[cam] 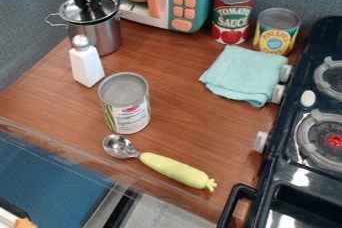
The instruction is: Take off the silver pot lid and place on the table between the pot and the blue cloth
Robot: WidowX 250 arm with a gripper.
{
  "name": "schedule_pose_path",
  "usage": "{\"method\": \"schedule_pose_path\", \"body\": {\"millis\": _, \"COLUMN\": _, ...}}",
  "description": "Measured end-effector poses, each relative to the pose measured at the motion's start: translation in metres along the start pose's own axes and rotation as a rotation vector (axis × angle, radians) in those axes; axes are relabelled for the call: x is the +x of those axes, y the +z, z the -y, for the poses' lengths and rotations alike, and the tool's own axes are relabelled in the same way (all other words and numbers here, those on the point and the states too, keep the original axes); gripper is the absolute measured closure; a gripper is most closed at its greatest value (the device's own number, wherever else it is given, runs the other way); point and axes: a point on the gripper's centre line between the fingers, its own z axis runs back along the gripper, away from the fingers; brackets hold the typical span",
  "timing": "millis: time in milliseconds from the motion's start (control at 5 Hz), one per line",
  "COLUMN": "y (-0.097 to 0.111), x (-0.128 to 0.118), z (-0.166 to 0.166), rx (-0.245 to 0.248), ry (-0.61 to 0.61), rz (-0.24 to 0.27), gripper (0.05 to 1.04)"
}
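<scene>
Toy kitchen, viewed from where I stand. The setting is marked by a wood-look counter (190, 122), a teal-and-white play microwave (184, 2) with chunky orange buttons at twelve o'clock, and a black stove (287, 157) with ring burners and pale knobs at four o'clock. Supporting kitchenware: a lidded metal pot (103, 34) at eleven o'clock, a red-labelled food can (233, 14) at one o'clock. Whether the surrounding room is a home or lab, I cannot tell.

Silver lid (72, 14) tops upright metal pot (105, 34); blue cloth (246, 74) lies folded on brown table (194, 124).
</scene>
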Motion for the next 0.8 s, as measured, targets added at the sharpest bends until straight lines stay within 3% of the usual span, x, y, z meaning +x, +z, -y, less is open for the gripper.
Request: {"method": "schedule_pose_path", "body": {"millis": 800, "y": 0.044, "x": -0.010, "z": -0.015, "rx": -0.001, "ry": 0.003, "rz": 0.115, "gripper": 0.803}}
